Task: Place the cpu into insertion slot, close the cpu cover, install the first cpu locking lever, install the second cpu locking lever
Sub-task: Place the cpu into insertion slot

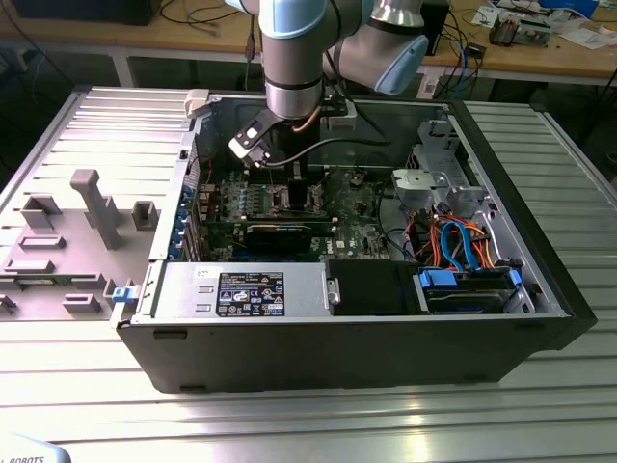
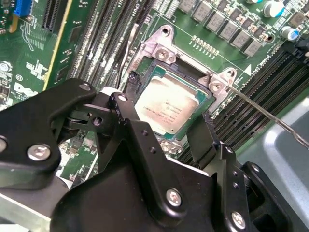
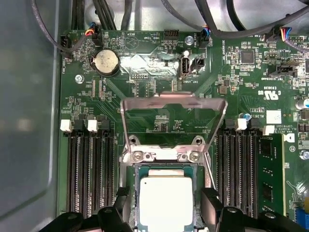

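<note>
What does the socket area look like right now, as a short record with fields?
cpu: lying in the slot, metal top up
cover: open, hinged up off the slot
lever: one thin rod, swung away, unlatched
gripper: open, one finger on each side of the cpu

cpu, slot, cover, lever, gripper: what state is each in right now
cpu, lying in the insertion slot
cpu cover, swung up, open
locking lever, unlatched, sticking out from the socket
gripper, open, straddling the cpu
</note>
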